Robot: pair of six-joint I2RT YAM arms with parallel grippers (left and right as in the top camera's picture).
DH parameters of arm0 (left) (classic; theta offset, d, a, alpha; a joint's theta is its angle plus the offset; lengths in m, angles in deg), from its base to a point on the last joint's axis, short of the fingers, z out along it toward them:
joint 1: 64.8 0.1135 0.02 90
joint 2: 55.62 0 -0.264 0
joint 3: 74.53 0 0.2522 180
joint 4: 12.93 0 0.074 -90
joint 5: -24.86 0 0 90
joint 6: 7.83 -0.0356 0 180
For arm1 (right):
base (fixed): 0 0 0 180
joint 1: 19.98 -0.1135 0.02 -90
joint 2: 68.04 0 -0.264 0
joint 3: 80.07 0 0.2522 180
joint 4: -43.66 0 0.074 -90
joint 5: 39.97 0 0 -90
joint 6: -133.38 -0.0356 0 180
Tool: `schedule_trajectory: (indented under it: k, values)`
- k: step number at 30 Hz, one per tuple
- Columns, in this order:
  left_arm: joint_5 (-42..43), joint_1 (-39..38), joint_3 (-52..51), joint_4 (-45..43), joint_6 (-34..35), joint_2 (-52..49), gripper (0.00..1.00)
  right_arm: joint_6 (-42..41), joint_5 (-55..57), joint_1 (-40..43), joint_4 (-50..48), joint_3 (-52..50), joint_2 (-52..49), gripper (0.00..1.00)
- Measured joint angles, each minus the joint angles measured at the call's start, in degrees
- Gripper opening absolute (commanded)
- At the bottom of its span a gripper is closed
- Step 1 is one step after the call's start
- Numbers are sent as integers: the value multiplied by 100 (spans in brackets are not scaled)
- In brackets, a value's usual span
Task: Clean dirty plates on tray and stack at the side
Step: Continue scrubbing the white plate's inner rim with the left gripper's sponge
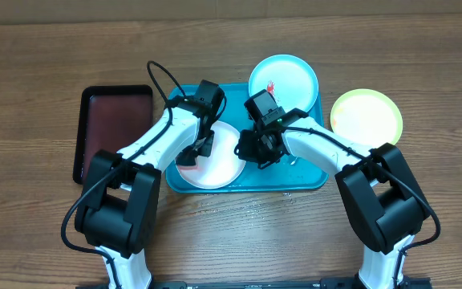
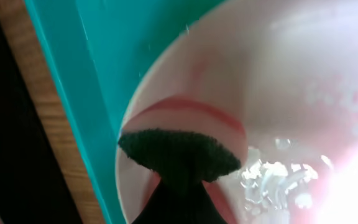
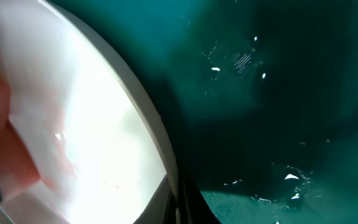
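Tray: we see the turquoise tray in the middle of the frame on the wooden counter. Its raised rim shows along the lower and right sides.
Tray edges: the white plate lies in the tray's lower left part, with its rim close to the left and lower walls. In the left wrist view only a narrowing strip of turquoise floor separates the plate rim from the wall.
Open room: the tray floor to the right of the white plate is bare and wet with water drops. Bare wood runs along the bottom of the frame and across the upper left.
Neighbours: a black tray lies to the left, with a gap of wood between the two trays.
Cyan plate: upper middle, overlapping the tray's upper right rim and carrying a small red mark.
Yellow-green-rimmed plate: on the counter to the right of the tray, apart from it.
White plate look: glossy and wet, with pink streaks.
Left end effector: over the white plate's left side. A dark pad rests on the plate, and the jaws are clenched on it.
Right end effector: at the white plate's right rim, above the tray floor. Its jaws are shut too.
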Motion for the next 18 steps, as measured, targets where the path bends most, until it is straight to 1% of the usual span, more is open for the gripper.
schedule_trajectory:
  k: [3,8,13,16,18]
  values:
    - [317,0,0,92,-221,0,5,-2,2,-15,13,0,0,4]
    - [1248,11,0,50,-839,0,4,-2,4,-15,11,0,0,4]
    - [2214,11,0,-378,-1233,0,4,0,7,-15,15,0,0,4]
    - [2463,7,0,-688,-1327,0,4,-2,4,-15,13,0,0,4]
    - [2479,7,0,-898,-1349,0,4,-2,4,-13,13,0,0,4]
